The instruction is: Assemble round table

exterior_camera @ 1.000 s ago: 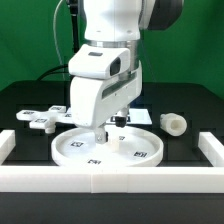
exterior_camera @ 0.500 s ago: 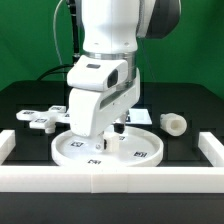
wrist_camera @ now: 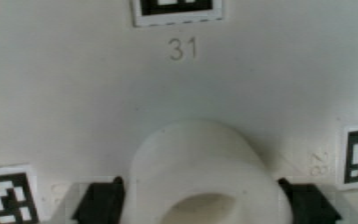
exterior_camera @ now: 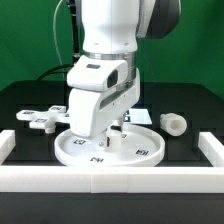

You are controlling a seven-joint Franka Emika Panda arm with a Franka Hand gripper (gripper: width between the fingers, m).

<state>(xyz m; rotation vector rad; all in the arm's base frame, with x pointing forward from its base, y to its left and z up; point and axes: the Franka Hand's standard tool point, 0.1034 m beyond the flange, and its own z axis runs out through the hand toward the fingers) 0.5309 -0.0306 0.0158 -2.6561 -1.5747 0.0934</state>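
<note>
The large rimmed white disc [exterior_camera: 140,152] lies flat on the black table against the front border bar. My gripper [exterior_camera: 112,134] stands straight down over its middle. In the wrist view the disc's tagged face [wrist_camera: 176,90] fills the picture, and its raised central hub [wrist_camera: 202,170] with a hole sits between my fingertips [wrist_camera: 101,202]. My gripper [wrist_camera: 204,203] has both fingers pressed against the hub's sides. The short cylindrical leg [exterior_camera: 175,123] lies to the exterior view's right. The cross-shaped foot piece [exterior_camera: 45,118] lies to its left.
Long white border bars run along the front [exterior_camera: 110,180], with raised ends at the exterior view's left [exterior_camera: 8,143] and right [exterior_camera: 214,146]. A corner of the marker board [exterior_camera: 141,110] shows behind the arm.
The arm came down a little onto the disc's middle over the first half second. Since then it has stayed still, and the disc has shifted slightly, but the leg and foot piece have not moved.
</note>
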